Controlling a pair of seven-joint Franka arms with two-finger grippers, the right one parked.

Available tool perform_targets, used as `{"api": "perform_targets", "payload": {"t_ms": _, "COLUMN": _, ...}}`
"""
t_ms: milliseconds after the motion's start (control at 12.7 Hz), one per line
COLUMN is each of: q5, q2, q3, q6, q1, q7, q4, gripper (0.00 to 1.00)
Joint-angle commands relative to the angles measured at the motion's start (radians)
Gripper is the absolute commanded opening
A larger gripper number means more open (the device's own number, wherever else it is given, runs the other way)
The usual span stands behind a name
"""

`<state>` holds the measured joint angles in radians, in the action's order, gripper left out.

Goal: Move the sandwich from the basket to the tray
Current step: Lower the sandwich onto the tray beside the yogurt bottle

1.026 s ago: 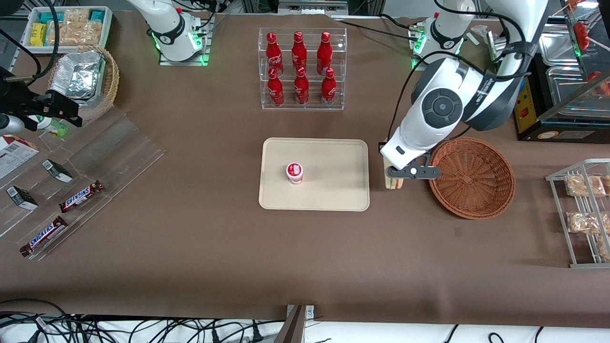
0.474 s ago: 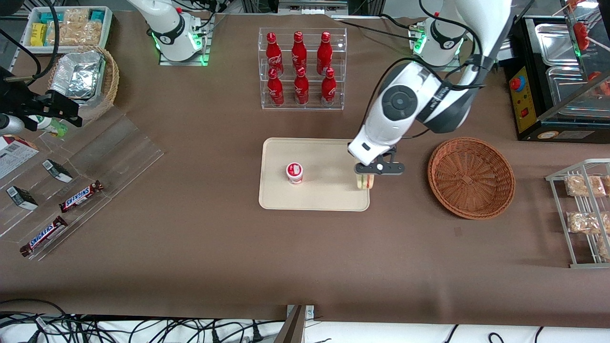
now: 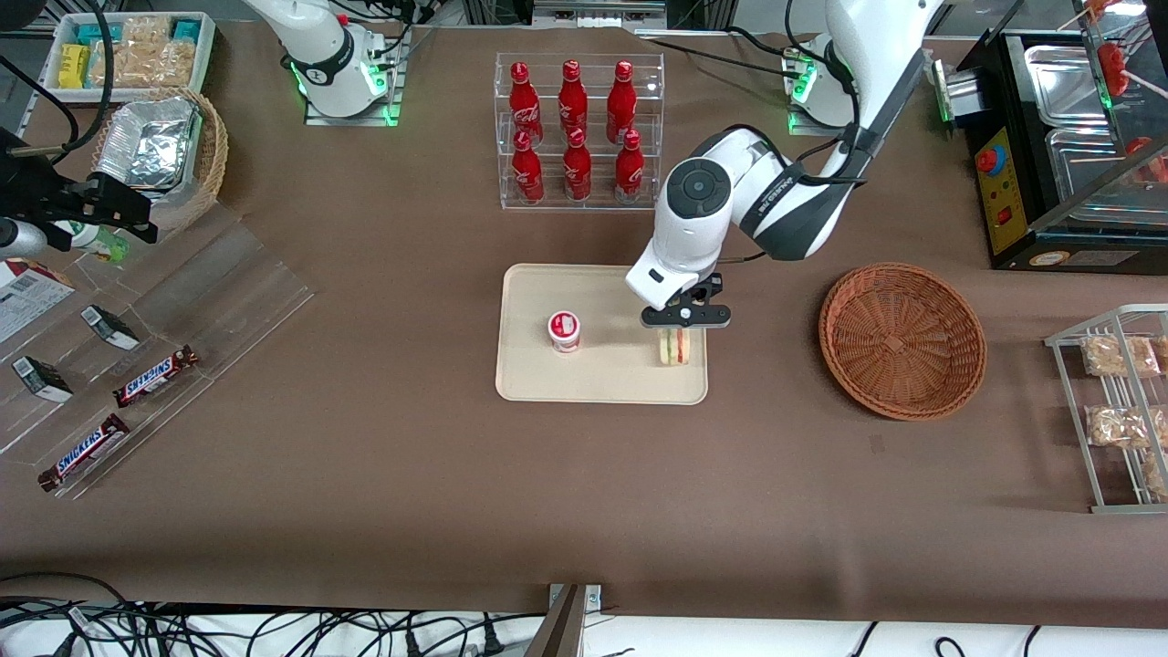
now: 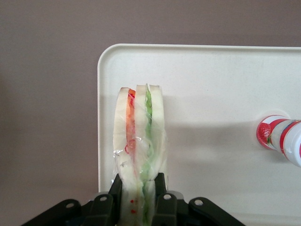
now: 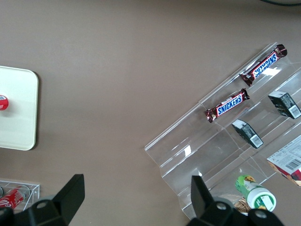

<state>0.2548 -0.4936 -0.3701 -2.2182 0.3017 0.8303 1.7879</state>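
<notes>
Your gripper (image 3: pixel 676 330) pinches the sandwich (image 4: pixel 139 141) upright over the tray (image 3: pixel 529 379), near the edge facing the basket (image 3: pixel 902 338)

Brown table (image 3: pixel 383 474) with the tray (image 3: pixel 602 383) mid-frame, the basket (image 3: pixel 902 339), bottle stand (image 3: pixel 578 132), and gripper (image 3: pixel 673 321) over the tray

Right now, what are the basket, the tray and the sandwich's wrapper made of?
The basket looks like woven wicker, reddish-brown, with a plaited pattern. The tray seems to be smooth, matte, cream plastic, though that is a guess from its even surface. The sandwich is wrapped in thin clear film, probably plastic: it wrinkles and shines. The gripper, over the tray, has its jaws shut on the sandwich.
</notes>
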Motion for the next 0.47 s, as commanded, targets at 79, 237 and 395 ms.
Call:
{"api": "perform_targets", "payload": {"t_ms": 79, "q5": 0.107, "q2": -0.034, "q3": 0.003, "q6": -0.052, "q1": 0.025, "q7": 0.11, "q4": -0.001, "gripper": 0.3}}
{"api": "perform_targets", "payload": {"t_ms": 237, "q5": 0.122, "q2": -0.054, "q3": 0.003, "q6": -0.066, "q1": 0.031, "q7": 0.124, "q4": -0.004, "gripper": 0.3}}
{"api": "perform_targets", "payload": {"t_ms": 395, "q5": 0.148, "q2": -0.066, "q3": 0.004, "q6": -0.084, "q1": 0.037, "q7": 0.156, "q4": -0.002, "gripper": 0.3}}
